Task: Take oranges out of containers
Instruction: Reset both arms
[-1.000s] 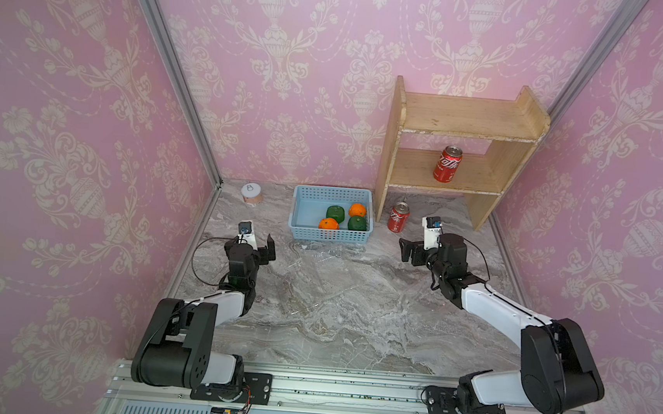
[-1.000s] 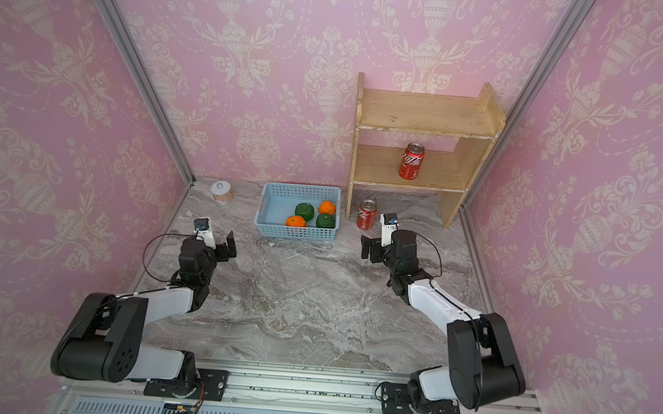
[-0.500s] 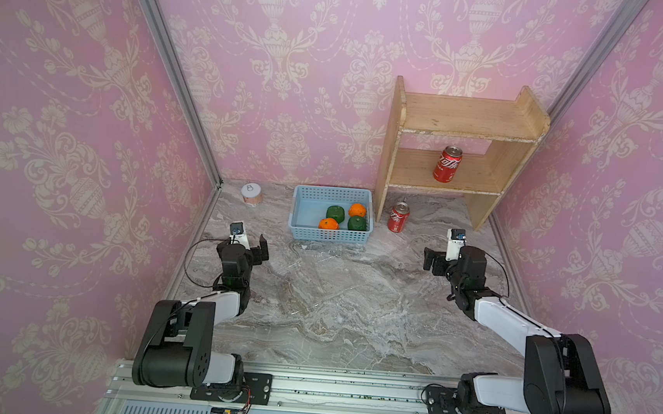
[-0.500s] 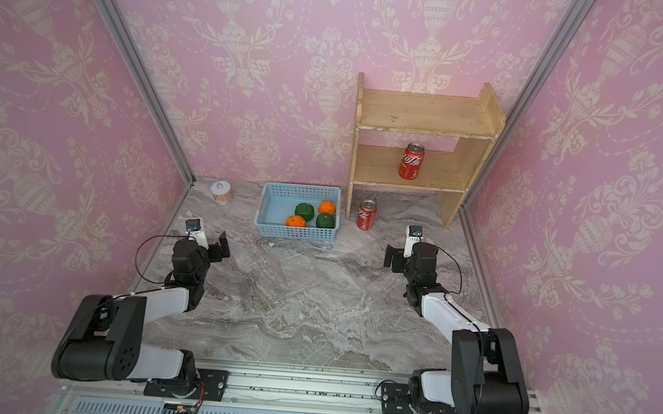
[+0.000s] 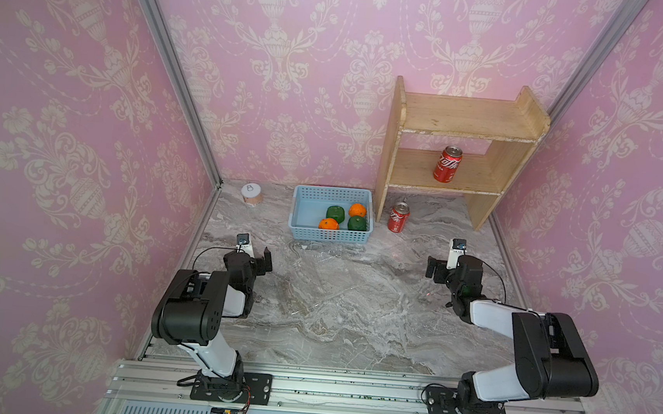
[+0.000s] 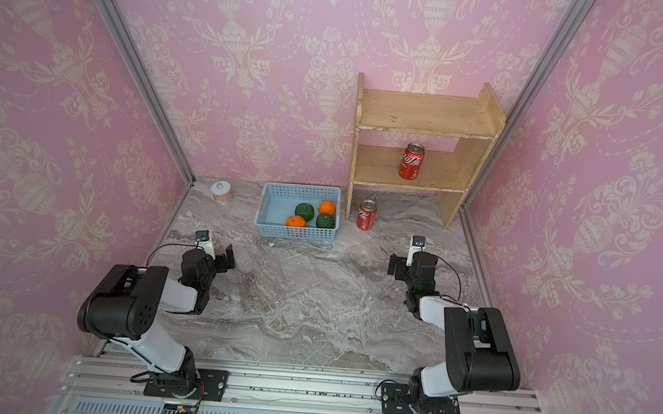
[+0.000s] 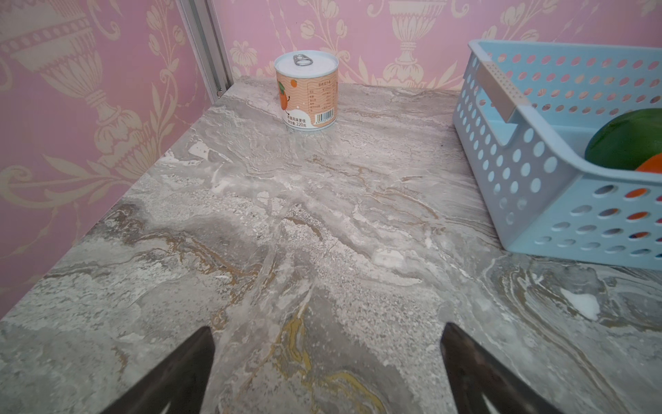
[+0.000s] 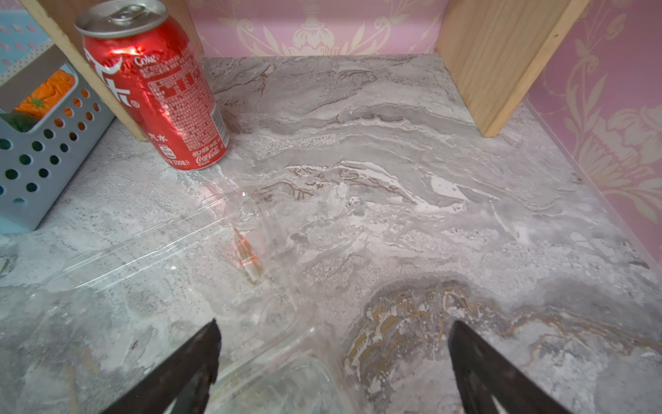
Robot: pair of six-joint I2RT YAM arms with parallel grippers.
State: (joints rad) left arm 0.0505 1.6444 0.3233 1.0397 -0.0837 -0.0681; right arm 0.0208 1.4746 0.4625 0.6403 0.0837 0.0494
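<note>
Two bright oranges [image 5: 356,210] [image 5: 328,224] and two dark green ones [image 5: 336,213] [image 5: 356,223] lie in the light-blue basket [image 5: 333,192] at the back; both top views show them [image 6: 327,207]. A clear container [image 8: 150,247] lies on the marble in front of the basket with no fruit in it. More clear plastic [image 8: 286,372] sits just ahead of my right gripper [image 8: 335,326], which is open and holds nothing. My left gripper [image 7: 326,333] is open over bare marble at the left [image 5: 261,257]. A green orange [image 7: 627,139] shows over the basket wall.
A wooden shelf [image 5: 466,117] stands at the back right with a red cola can [image 5: 447,164] on its lower board. Another cola can [image 5: 398,218] stands on the table beside the basket. A small peach tin [image 5: 251,193] sits at the back left. Pink walls close three sides.
Both arms have lowered toward the table. The right gripper has moved away from the cola can and to the right; the left gripper has come almost straight down. Both stay open.
</note>
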